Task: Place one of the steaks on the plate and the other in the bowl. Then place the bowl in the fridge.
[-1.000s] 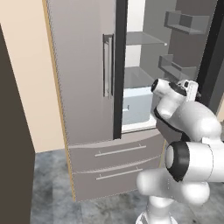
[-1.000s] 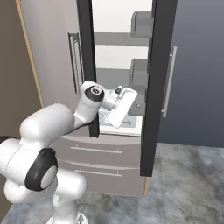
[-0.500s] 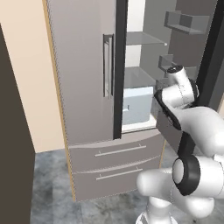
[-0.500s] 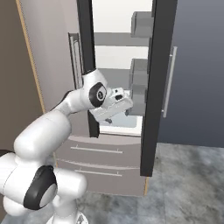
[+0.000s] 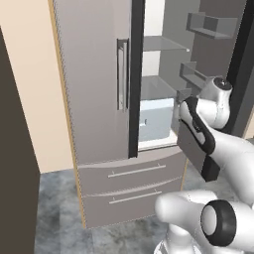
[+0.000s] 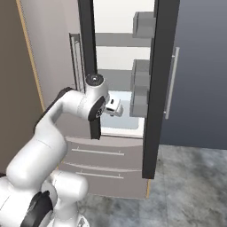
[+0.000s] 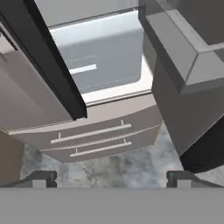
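So the fridge point(image 5: 99, 99) stands tall and upright right ahead of the robot, left door shut, right door point(image 6: 195, 75) swung wide open with its grey door bins point(image 6: 142, 82) facing inward. Inside, a pale crisper drawer point(image 5: 155, 119) sits at the bottom under a glass shelf point(image 5: 163, 44); I can't tell what's in either. Two lower drawers point(image 5: 131, 186) are closed, handles running horizontal. The gripper point(image 7: 112, 177) hangs in front of the opening, fingertips point(image 7: 41, 177) wide apart, nothing between them. Grey stone floor point(image 6: 190, 186) below.
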You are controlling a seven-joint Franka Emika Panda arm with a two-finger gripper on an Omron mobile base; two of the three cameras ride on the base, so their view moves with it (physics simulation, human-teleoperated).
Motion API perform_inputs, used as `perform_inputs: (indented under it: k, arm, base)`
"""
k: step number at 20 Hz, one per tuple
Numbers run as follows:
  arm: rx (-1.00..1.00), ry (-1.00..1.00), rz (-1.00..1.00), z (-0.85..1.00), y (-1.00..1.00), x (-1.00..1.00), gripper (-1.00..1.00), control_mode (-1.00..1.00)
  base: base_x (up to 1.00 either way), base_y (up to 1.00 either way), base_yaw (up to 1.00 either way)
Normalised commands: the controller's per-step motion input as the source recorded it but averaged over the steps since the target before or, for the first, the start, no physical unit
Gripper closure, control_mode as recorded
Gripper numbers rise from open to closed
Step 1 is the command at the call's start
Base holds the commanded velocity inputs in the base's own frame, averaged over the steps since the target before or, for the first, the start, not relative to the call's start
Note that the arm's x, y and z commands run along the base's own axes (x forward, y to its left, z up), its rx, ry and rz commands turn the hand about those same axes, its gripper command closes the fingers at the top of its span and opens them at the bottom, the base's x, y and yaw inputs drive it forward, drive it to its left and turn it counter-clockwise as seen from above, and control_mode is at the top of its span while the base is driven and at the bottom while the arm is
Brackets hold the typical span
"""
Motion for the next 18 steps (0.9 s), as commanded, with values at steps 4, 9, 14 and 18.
perform_inputs:
  k: [4,9,14,18]
  arm:
    - [-0.16,-0.30,-0.07,0.25,0.96,0.21,-1.00,-1.00]
    - [-0.13,-0.04,0.00,0.95,0.84,0.42,-1.00,-1.00]
    - [0.06,0.00,0.00,0.46,0.61,0.58,-1.00,-1.00]
    - [0.20,-0.09,0.00,-0.04,0.04,0.11,-1.00,-1.00]
  base:
    - [0.00,0.00,0.00]
    - [0.00,0.00,0.00]
    - [0.00,0.00,0.00]
    - [0.00,0.00,0.00]
